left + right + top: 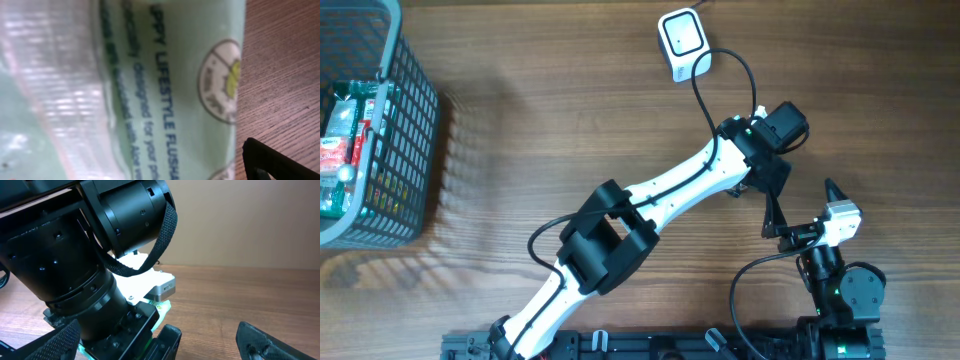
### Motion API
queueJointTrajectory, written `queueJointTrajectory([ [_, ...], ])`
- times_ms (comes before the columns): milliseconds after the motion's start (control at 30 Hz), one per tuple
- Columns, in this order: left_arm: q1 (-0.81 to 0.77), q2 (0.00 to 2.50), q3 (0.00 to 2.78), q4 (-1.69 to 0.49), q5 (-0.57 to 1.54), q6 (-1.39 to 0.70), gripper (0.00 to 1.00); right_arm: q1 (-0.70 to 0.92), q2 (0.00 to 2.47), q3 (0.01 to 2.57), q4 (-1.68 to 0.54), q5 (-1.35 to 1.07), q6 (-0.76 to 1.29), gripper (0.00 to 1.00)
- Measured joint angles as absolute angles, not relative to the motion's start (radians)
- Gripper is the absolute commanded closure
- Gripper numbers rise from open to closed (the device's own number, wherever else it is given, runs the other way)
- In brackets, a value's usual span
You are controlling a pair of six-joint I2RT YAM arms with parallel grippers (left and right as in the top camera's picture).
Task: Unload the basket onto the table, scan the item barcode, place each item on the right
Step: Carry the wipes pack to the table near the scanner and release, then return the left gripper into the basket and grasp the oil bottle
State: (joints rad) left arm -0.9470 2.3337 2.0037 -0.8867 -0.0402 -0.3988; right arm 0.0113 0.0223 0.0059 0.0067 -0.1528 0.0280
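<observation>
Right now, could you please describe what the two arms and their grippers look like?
The left arm has white links between bulky black joints, with a black cable running along it. The right arm is mostly black, with a silver-white block at its wrist. Its fingers are black.

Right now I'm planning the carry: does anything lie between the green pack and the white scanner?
Nothing solid visible. Only a black cable loops between the pack, hidden overhead under the left arm, and the scanner.
</observation>
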Motion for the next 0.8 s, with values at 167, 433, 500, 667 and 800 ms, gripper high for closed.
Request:
queueJointTrajectory([
  [167,-0.926,2.233,2.015,-0.873,-0.082,-0.374,0.0,0.011,0.022,0.006,0.007,-0.153,0.028,0.0],
  [433,-0.764,1.91,2.032,-0.964,-0.302,-0.307,0.0,0.011,0.022,0.006,0.007,-0.153,0.028,0.0],
  [500,-0.628,1.79,2.032,-1.005,-0.333,-0.305,0.0,0.011,0.022,0.006,0.007,-0.153,0.028,0.0],
  [667,-0.106,1.465,2.045,-1.099,-0.385,-0.352,0.0,0.011,0.022,0.006,0.007,-0.153,0.028,0.0],
  [800,0.339,1.402,2.047,-1.274,-0.395,-0.398,0.0,0.011,0.022,0.006,0.007,-0.153,0.028,0.0],
])
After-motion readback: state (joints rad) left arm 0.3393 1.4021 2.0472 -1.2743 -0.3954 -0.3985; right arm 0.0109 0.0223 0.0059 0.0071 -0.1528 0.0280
